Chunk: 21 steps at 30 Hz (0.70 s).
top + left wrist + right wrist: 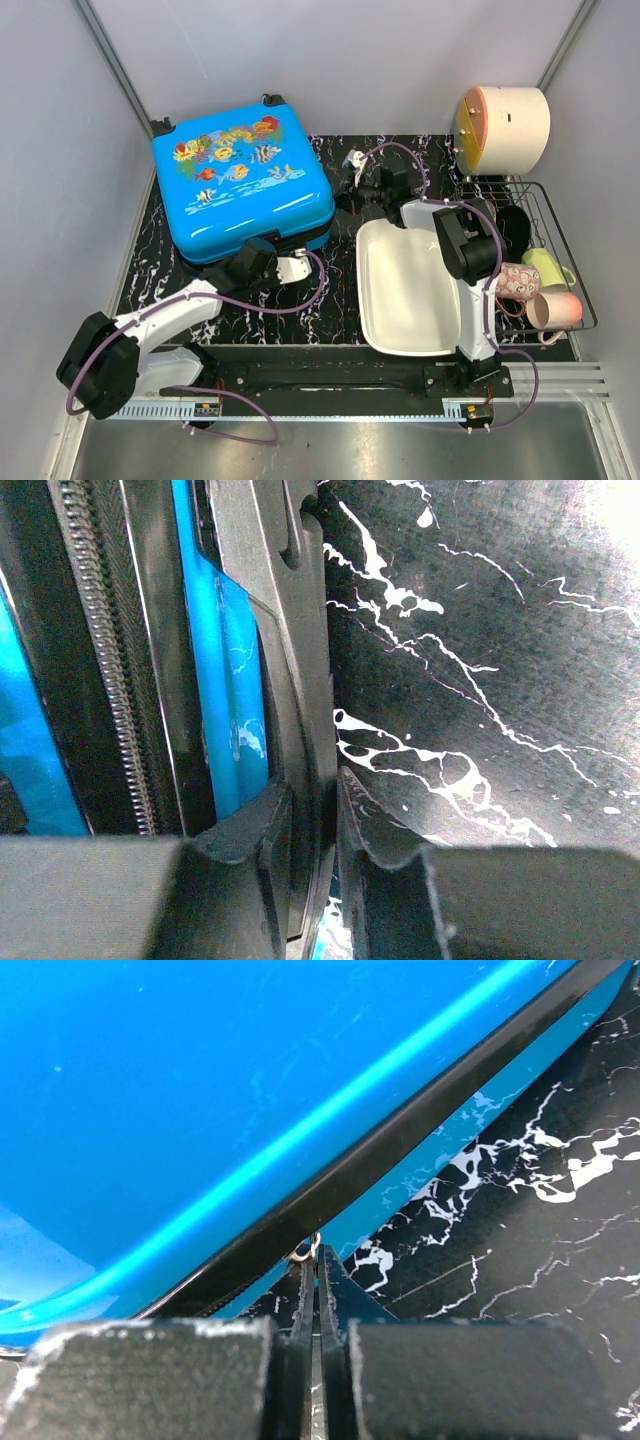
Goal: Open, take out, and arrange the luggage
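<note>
Two grippers: both at the closed luggage (pixel 240 180), which lies flat back-left on the table (pixel 260 325).
Left gripper (pixel 315 800): clamped narrowly on a dark flat tab (pixel 290 680).
Right gripper (pixel 313 1260): pinched on the zipper-pull ring (pixel 306 1251).
Risk: we fear the ring slips out, since only the tips catch it.

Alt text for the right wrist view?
Right hand pinched shut on a small metal zipper pull at the black zipper band of the blue luggage, which fills the upper left; black marbled table at lower right.
</note>
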Each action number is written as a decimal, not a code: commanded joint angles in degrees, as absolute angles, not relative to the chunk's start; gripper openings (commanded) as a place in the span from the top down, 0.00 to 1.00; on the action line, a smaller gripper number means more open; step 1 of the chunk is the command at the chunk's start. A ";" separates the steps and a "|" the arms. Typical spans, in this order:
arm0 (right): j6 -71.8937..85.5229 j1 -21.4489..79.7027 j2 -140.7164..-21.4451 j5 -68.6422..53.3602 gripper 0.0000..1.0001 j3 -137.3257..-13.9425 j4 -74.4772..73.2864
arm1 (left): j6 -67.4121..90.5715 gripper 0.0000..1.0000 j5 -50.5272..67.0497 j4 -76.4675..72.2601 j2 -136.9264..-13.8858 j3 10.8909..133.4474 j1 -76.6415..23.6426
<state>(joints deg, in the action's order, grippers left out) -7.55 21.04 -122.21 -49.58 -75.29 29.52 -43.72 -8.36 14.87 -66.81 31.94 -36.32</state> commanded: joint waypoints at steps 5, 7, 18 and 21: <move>-0.35 20.30 -127.08 -49.04 1.00 -82.35 43.59 | -44.56 1.00 -12.30 33.05 -72.33 29.88 -33.84; 1.84 20.30 -127.88 -48.96 1.00 -83.58 44.38 | -44.65 1.00 -12.13 33.05 -72.42 30.50 -33.92; 0.97 19.60 -123.58 -46.15 0.68 -82.53 39.48 | -38.25 0.46 -4.60 42.51 -70.14 41.55 -33.93; 0.26 18.29 -120.42 -43.25 0.55 -82.53 33.59 | -33.95 0.29 0.76 46.91 -69.09 51.29 -34.45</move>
<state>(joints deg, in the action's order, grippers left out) 2.02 20.36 -128.68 -49.84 -80.66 35.90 -40.36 -6.04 31.90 -70.32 41.41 -34.68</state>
